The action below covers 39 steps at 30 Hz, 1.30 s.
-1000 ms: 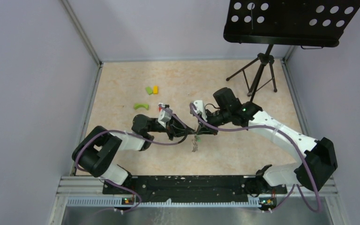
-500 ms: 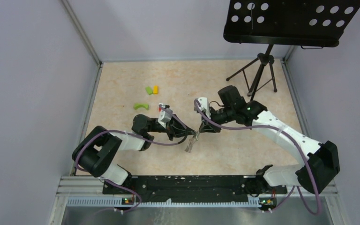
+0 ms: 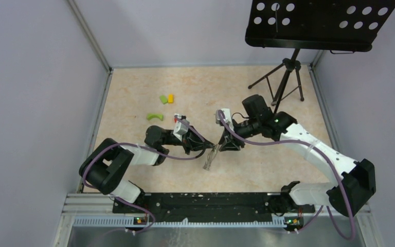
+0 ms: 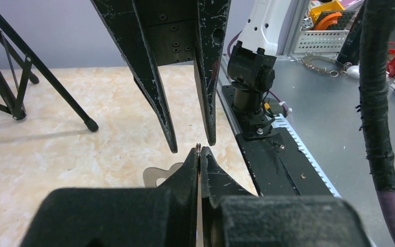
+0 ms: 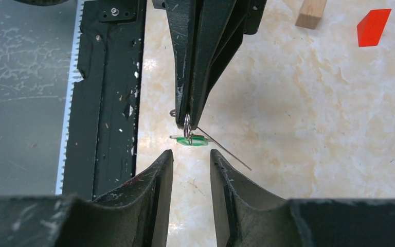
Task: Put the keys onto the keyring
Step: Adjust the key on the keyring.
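Note:
My left gripper (image 3: 209,150) is shut on the keyring (image 4: 199,147), a thin wire loop pinched edge-on between its tips (image 4: 199,152). In the right wrist view the keyring (image 5: 187,127) pokes out of those tips with the keys on it: one with a green tag (image 5: 191,140) and one thin silver blade (image 5: 226,153) seen edge-on. From above, the keys (image 3: 208,161) hang below the left gripper. My right gripper (image 3: 223,146) faces them a short way off, open (image 5: 191,153), holding nothing. A silver key (image 4: 157,175) shows beside the left fingers.
Green and yellow blocks (image 3: 166,98) and a green arch (image 3: 155,117) lie at the back left. A black tripod (image 3: 286,82) with a perforated tray stands at the back right. A red block (image 5: 373,27) and a wooden block (image 5: 311,13) lie beyond. A black rail (image 3: 200,201) runs along the near edge.
The right gripper has opened and drawn back to the right, off the keys. The keys now hang from the ring in the left gripper, swung slightly left. The left arm held still.

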Each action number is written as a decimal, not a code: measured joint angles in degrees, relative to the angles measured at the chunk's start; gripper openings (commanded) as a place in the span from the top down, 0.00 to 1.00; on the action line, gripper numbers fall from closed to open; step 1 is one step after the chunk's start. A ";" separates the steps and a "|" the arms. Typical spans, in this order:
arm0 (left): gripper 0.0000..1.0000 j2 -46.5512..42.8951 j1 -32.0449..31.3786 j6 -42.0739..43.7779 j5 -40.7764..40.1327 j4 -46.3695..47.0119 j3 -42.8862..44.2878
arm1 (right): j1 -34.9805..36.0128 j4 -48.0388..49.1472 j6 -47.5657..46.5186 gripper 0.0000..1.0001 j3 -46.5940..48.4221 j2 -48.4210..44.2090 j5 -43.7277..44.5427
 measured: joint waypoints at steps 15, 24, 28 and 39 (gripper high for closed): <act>1.00 0.00 0.00 0.17 -0.04 0.00 0.00 | 0.00 0.15 0.11 0.73 -1.16 -0.04 -0.15; 1.00 0.00 0.00 0.17 -0.07 0.00 0.00 | 0.00 0.31 0.15 0.76 -1.16 2.62 -1.64; 1.00 0.00 0.00 0.17 -0.09 -0.02 0.00 | 0.00 0.39 0.28 0.77 -1.16 2.80 -2.10; 1.00 0.02 0.00 0.20 -0.13 0.00 0.00 | 0.00 2.12 1.40 0.90 -1.16 2.82 -3.74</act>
